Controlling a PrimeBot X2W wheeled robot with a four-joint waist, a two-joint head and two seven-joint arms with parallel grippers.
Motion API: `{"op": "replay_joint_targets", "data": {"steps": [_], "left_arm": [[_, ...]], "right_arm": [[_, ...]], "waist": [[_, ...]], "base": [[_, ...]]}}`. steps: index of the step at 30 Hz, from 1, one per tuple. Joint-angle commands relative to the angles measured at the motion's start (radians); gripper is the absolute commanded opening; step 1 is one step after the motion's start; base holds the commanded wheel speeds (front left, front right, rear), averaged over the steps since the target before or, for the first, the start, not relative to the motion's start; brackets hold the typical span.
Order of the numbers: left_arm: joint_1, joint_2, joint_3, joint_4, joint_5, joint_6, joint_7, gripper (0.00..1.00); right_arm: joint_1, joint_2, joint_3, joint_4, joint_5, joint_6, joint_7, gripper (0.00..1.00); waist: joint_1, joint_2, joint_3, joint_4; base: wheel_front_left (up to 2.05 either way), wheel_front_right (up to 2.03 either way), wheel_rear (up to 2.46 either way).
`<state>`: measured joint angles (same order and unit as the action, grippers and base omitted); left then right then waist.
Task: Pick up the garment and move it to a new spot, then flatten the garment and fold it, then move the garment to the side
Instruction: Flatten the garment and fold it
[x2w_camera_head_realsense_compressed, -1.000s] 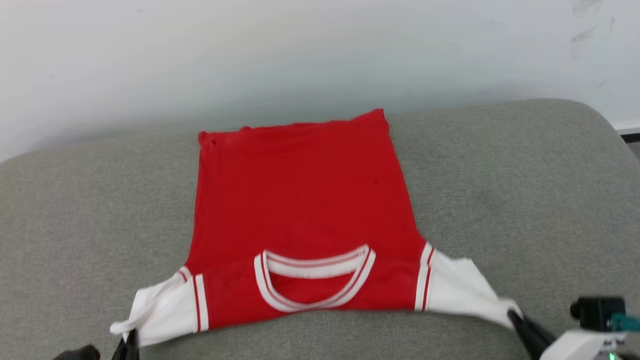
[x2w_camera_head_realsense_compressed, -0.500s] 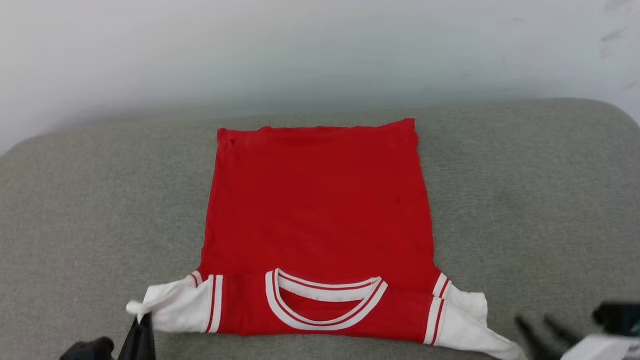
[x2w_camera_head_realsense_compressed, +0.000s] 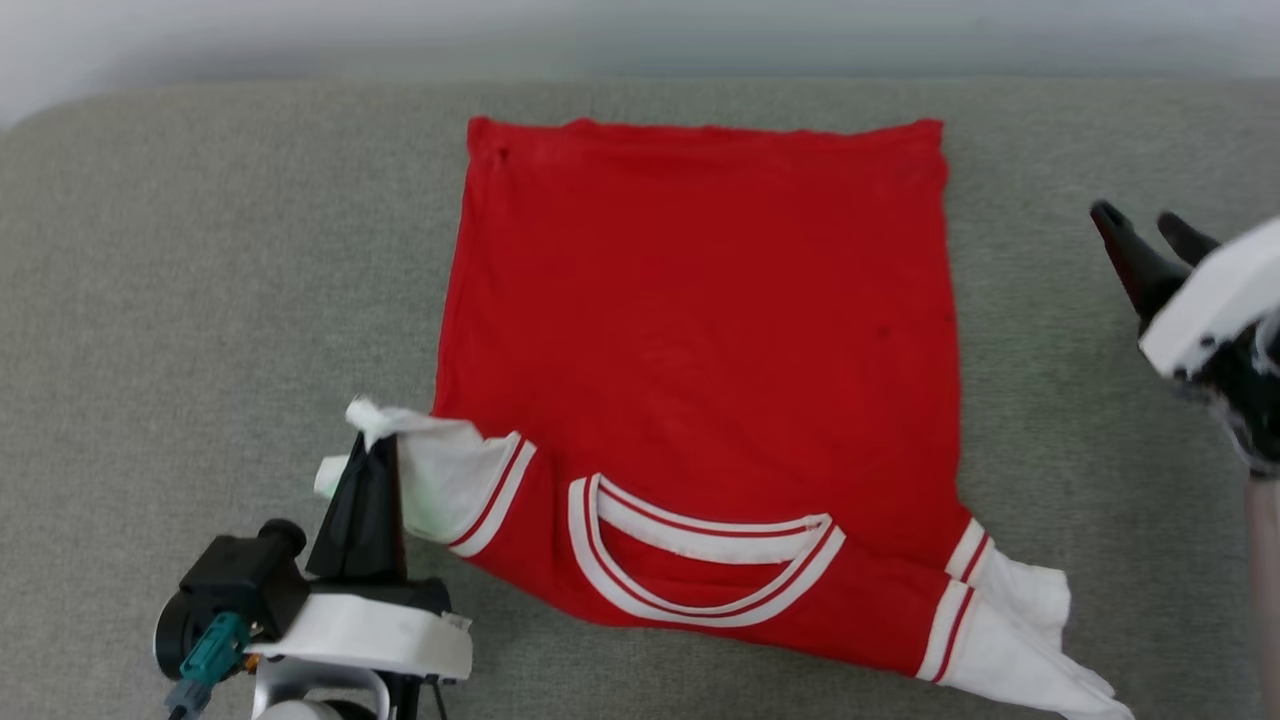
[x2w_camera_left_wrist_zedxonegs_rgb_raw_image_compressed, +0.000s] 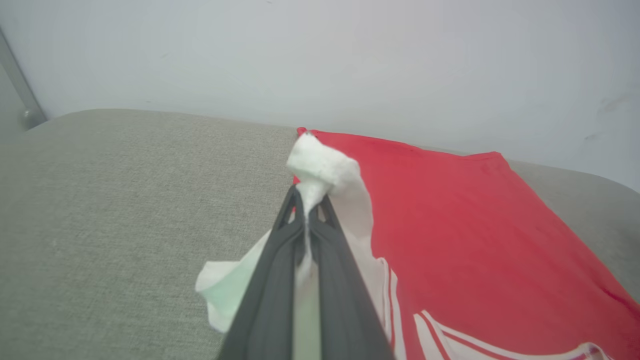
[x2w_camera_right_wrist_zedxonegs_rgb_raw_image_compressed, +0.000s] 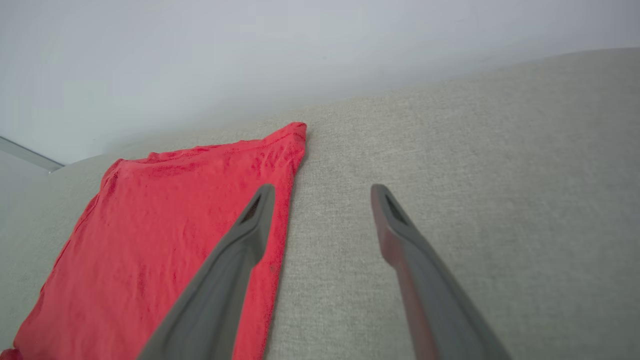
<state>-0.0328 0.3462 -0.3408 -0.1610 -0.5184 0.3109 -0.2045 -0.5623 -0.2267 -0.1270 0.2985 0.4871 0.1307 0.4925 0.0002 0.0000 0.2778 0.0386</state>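
Observation:
The garment (x2w_camera_head_realsense_compressed: 700, 330) is a red jersey lying mostly flat on the grey cushion (x2w_camera_head_realsense_compressed: 200, 250), its white-striped neckline toward the near edge. My left gripper (x2w_camera_head_realsense_compressed: 372, 432) is shut on the white cloth at the garment's near-left corner and holds it lifted and folded inward; in the left wrist view the white cloth (x2w_camera_left_wrist_zedxonegs_rgb_raw_image_compressed: 320, 170) bunches above the closed fingertips of that gripper (x2w_camera_left_wrist_zedxonegs_rgb_raw_image_compressed: 306, 197). My right gripper (x2w_camera_head_realsense_compressed: 1140, 225) hangs open to the right of the garment with nothing between its fingers. In the right wrist view that gripper (x2w_camera_right_wrist_zedxonegs_rgb_raw_image_compressed: 322, 192) is spread above bare cushion beside the garment's red edge (x2w_camera_right_wrist_zedxonegs_rgb_raw_image_compressed: 165, 220).
A pale wall (x2w_camera_left_wrist_zedxonegs_rgb_raw_image_compressed: 320, 60) runs behind the cushion's far edge. The garment's near-right white corner (x2w_camera_head_realsense_compressed: 1020, 640) lies loose on the cushion. Bare grey cushion (x2w_camera_right_wrist_zedxonegs_rgb_raw_image_compressed: 475, 175) spreads to the left and right of the garment.
The right gripper has opened, let go of the near-right white corner and risen to the right. The left gripper has carried its corner up and inward. The head camera has tilted downward.

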Motion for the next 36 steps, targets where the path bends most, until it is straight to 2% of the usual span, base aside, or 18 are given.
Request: {"op": "replay_joint_targets", "data": {"steps": [1, 8, 13, 22, 26, 27, 28, 29, 30, 36], "left_arm": [[-0.025, -0.002, -0.004, -0.009, 0.008, -0.003, 0.001, 0.00], [-0.109, -0.018, -0.040, -0.059, 0.041, -0.018, 0.003, 0.00], [-0.157, -0.027, -0.070, -0.094, 0.060, -0.033, 0.009, 0.00], [-0.188, -0.044, -0.101, -0.117, 0.068, -0.045, 0.002, 0.00], [-0.191, -0.047, -0.107, -0.110, 0.064, -0.050, -0.003, 0.00], [-0.192, -0.048, -0.108, -0.109, 0.063, -0.051, -0.004, 0.00], [-0.193, -0.049, -0.108, -0.107, 0.063, -0.052, -0.004, 0.00], [-0.194, -0.049, -0.109, -0.105, 0.062, -0.053, -0.006, 0.00], [-0.195, -0.050, -0.110, -0.103, 0.062, -0.052, -0.008, 0.00], [-0.179, -0.043, -0.102, -0.077, 0.049, -0.053, -0.010, 0.00]], "right_arm": [[-0.050, -0.004, 0.010, 0.041, 0.005, 0.000, 0.023, 1.00], [-0.367, -0.026, 0.056, 0.303, -0.024, 0.000, 0.201, 1.00], [-0.513, -0.048, 0.069, 0.437, -0.063, 0.000, 0.234, 1.00], [-0.624, -0.070, 0.095, 0.625, -0.094, 0.000, 0.221, 1.00], [-0.608, -0.057, 0.102, 0.720, -0.087, 0.000, 0.268, 1.00], [-0.603, -0.056, 0.107, 0.742, -0.091, -0.001, 0.287, 0.89], [-0.597, -0.055, 0.106, 0.761, -0.088, -0.001, 0.297, 0.41], [-0.595, -0.053, 0.106, 0.775, -0.086, -0.001, 0.305, 0.09], [-0.597, -0.052, 0.114, 0.779, -0.089, -0.001, 0.302, 0.00], [-0.629, -0.073, 0.169, 0.725, -0.096, 0.000, 0.218, 0.00]], "waist": [[-0.0002, 0.0000, 0.053, 0.036], [-0.0002, 0.0000, 0.156, 0.085], [-0.0002, 0.0000, 0.214, 0.134], [-0.0002, 0.0000, 0.267, 0.196], [-0.0002, 0.0000, 0.275, 0.202], [-0.0002, 0.0000, 0.276, 0.202], [-0.0002, 0.0000, 0.275, 0.203], [-0.0002, 0.0000, 0.274, 0.203], [-0.0002, 0.0000, 0.273, 0.203], [-0.0002, 0.0000, 0.237, 0.186]], "base": [[0.00, 0.00, 0.00], [0.00, 0.00, 0.00], [0.00, 0.00, 0.00], [0.00, 0.00, 0.00], [0.00, 0.00, 0.00], [0.00, 0.00, 0.00], [0.00, 0.00, 0.00], [0.00, 0.00, 0.00], [0.00, 0.00, 0.00], [0.00, 0.00, 0.00]]}}
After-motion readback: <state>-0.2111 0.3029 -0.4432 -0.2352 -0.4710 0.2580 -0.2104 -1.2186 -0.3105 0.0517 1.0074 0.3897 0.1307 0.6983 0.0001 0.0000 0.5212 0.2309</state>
